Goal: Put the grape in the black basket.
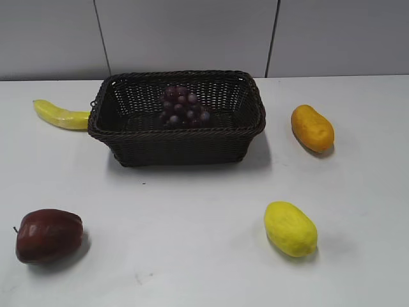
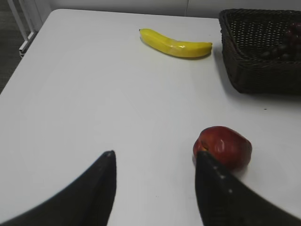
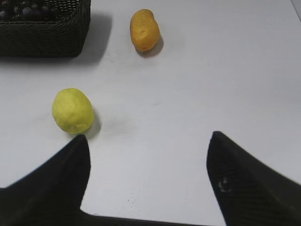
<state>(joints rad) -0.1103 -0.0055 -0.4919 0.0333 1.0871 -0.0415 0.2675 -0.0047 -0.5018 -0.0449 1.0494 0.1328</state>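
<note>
Resting inside the basket, the grape lies well ahead of both claws — left claw spread wide near an apple, right claw wide, holding nothing.

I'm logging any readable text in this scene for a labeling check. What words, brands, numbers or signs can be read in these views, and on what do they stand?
None: no words, labels, brands, numbers or signs show in any view.
The black basket, the grape, the banana, the apple, the yellow fruit and the orange fruit are all unmarked.
Both pincers, left and right, bear no writing.
</note>
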